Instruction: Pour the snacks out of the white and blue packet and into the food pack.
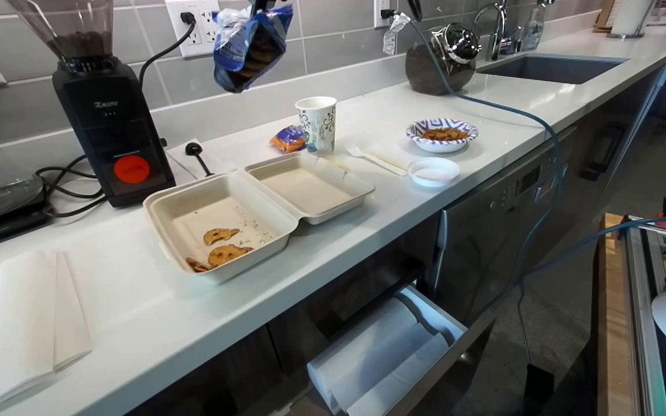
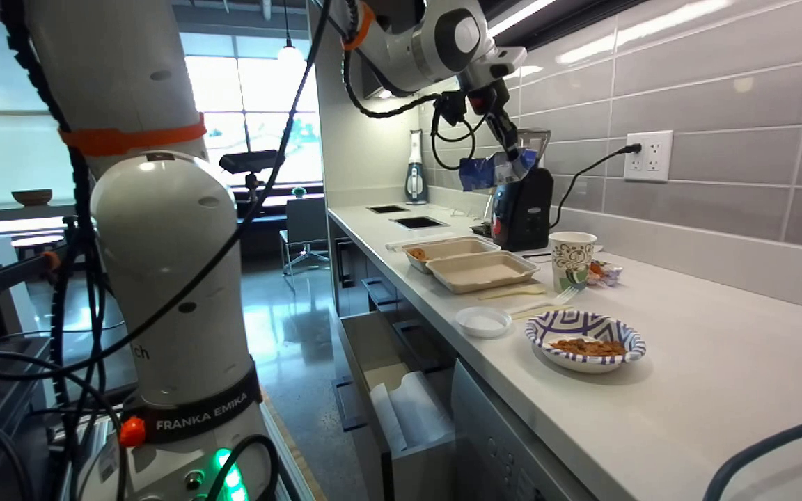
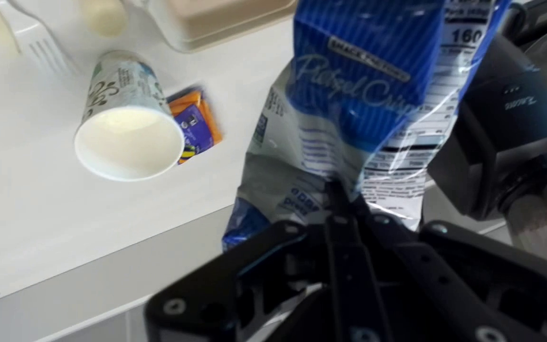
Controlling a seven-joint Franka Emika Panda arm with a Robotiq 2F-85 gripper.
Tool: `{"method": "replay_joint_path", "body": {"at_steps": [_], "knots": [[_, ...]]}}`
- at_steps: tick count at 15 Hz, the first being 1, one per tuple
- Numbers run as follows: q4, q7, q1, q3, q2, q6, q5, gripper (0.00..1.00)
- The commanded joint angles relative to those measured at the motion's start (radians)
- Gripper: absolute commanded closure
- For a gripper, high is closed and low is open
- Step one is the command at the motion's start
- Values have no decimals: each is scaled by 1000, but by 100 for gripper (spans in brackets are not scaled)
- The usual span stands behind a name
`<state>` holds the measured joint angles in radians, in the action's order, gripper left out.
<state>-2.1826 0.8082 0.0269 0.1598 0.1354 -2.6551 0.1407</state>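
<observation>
Your pincer (image 3: 347, 192) is clamped on the white and blue packet (image 3: 363, 95), holding it nearer to one end. From the pincer the packet goes forward; in an exterior view its long axis is almost level, the free end (image 2: 476, 174) only a little lower. The food pack (image 1: 310, 182) lies below the pincer and ahead, on the side to which this free end points. So you should, I judge, bring the free end over the half where the snacks (image 1: 229, 254) lie, and then tip it more steeply. Brown pieces (image 1: 259, 58) show at the free end, which I take for the mouth, so the pouring is probably not finished.

There is one arm (image 2: 411, 62), one packet and one food pack with two halves. In it I see at least three snacks; overlapping may hide others, and those in the packet I cannot count. Below the pincer, on the side away from the one coffee grinder (image 3: 496, 123), are one paper cup (image 3: 126, 114), one orange and purple sachet (image 3: 195, 126) and one fork (image 3: 38, 40); farther on that side, one small white dish (image 2: 483, 322) and one patterned bowl (image 2: 582, 321).
</observation>
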Motion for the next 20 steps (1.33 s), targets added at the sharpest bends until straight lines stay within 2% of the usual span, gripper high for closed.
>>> {"method": "replay_joint_path", "body": {"at_steps": [1,5,14,17,20], "knots": [[1,-3,-5,-23,12,11,-1,98],[-1,-3,2,-29,23,17,-1,100],[28,208,161,-100,25,75,295,100],[45,178,176,-141,11,89,290,100],[55,85,172,-186,-12,106,234,100]]}}
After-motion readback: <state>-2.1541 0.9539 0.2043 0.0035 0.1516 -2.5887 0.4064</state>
